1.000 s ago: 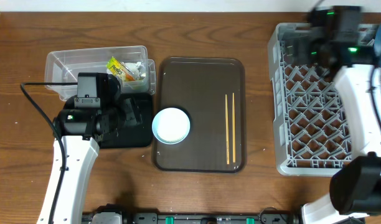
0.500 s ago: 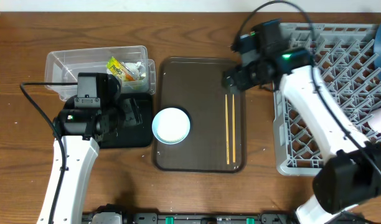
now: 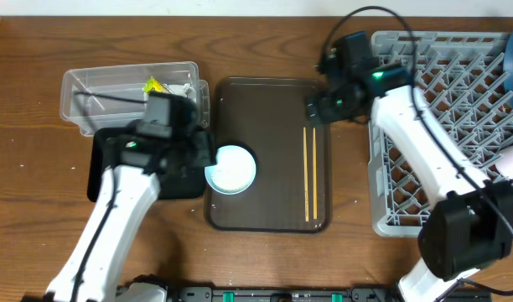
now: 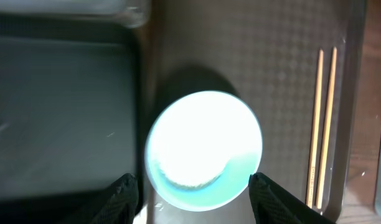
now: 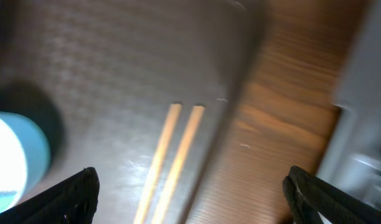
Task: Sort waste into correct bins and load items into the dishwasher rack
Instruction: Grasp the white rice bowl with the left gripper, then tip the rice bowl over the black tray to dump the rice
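At centre frame, left fingers (image 4: 123, 194) are hovering part open, empty, over the pale-blue bowl (image 4: 204, 148); right fingers (image 5: 75, 193) wide open, empty, over the chopsticks (image 5: 183, 155); loading probably needs descent, then closing.

The bowl (image 4: 203, 146) sits right up beside the black tray (image 4: 60, 118), so that side's tight. Bare brown tray (image 4: 240, 43) between bowl and chopsticks (image 4: 321, 124), decent room there.
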Action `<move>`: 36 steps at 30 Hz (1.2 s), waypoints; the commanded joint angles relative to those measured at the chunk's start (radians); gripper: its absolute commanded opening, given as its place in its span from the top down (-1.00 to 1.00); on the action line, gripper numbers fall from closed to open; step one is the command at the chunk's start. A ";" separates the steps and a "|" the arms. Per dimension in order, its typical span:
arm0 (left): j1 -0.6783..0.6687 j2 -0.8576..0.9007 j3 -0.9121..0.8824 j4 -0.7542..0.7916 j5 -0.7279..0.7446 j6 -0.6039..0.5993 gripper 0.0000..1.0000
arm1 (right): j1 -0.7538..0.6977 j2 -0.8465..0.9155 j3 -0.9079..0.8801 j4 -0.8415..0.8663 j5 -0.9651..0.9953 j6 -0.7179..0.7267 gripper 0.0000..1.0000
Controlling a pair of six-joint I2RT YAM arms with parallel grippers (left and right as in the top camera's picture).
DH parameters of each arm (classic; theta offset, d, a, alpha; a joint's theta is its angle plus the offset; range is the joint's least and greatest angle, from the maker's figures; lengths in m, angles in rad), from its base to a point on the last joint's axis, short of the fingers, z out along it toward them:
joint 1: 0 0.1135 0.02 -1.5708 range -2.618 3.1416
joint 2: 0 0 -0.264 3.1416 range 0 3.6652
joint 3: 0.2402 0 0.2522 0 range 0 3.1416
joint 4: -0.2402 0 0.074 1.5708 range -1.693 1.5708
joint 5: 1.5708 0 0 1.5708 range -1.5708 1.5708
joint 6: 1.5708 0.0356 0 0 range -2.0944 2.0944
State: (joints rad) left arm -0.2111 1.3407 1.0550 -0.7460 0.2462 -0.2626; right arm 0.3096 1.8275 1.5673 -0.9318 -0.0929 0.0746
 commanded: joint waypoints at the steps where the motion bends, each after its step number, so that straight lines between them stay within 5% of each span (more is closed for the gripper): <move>1: -0.079 0.076 -0.005 0.050 -0.010 -0.014 -0.20 | -0.092 -0.057 -0.002 -0.019 0.037 0.025 -0.89; 13: -0.287 0.359 -0.005 0.252 -0.110 -0.203 -0.19 | -0.183 -0.070 -0.002 -0.063 0.033 0.026 -0.89; 20: -0.343 0.447 -0.005 0.272 -0.113 -0.211 0.14 | -0.181 -0.070 -0.002 -0.062 0.033 0.026 -0.89; 30: -0.357 0.449 -0.002 0.269 -0.117 -0.211 0.88 | -0.177 -0.070 -0.002 -0.063 0.034 0.026 -0.89; 36: -0.349 0.373 0.035 0.205 -0.125 -0.177 0.88 | -0.177 -0.070 -0.002 -0.063 0.034 0.026 -0.90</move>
State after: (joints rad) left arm -0.5671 1.7443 1.0672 -0.5201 0.1059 -0.4667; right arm 0.1249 1.7802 1.5669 -0.9947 -0.0589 0.0883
